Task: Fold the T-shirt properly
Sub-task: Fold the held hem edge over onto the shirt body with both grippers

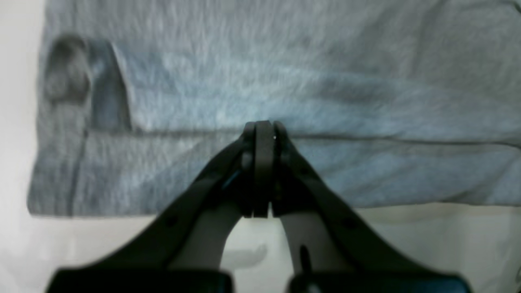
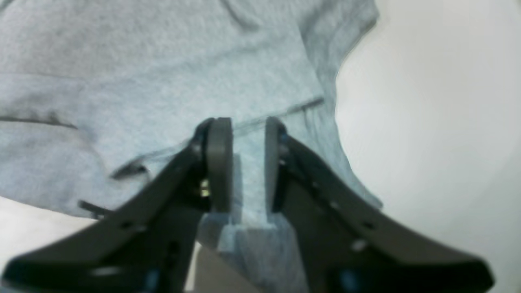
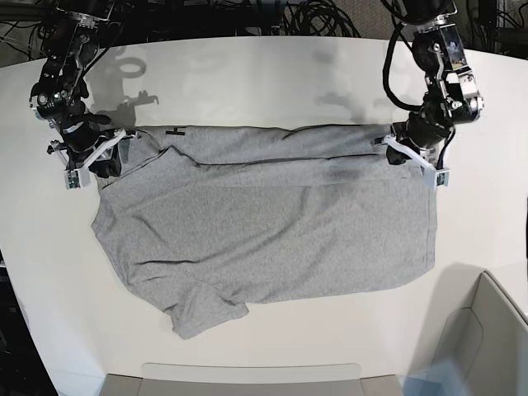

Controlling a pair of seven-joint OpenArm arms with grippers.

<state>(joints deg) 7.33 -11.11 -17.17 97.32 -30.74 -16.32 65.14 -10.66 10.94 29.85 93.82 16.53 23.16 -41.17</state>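
One grey T-shirt (image 3: 272,223) on one white table (image 3: 272,74); two grippers at the T-shirt's far edge: left gripper (image 3: 394,155), right gripper (image 3: 111,158).

Base view looks down from overhead; both wrist views sit close over the T-shirt (image 3: 272,223), shared by all.

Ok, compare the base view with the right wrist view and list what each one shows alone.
Only the base view: the whole T-shirt spread on the white table, its far edge folded over, the left gripper at its hem end, and the cables behind.

Only the right wrist view: the right gripper up close, jaws apart, with a strip of grey fabric between them.

Both: the grey shirt, the table, and the right gripper at the shirt's edge.
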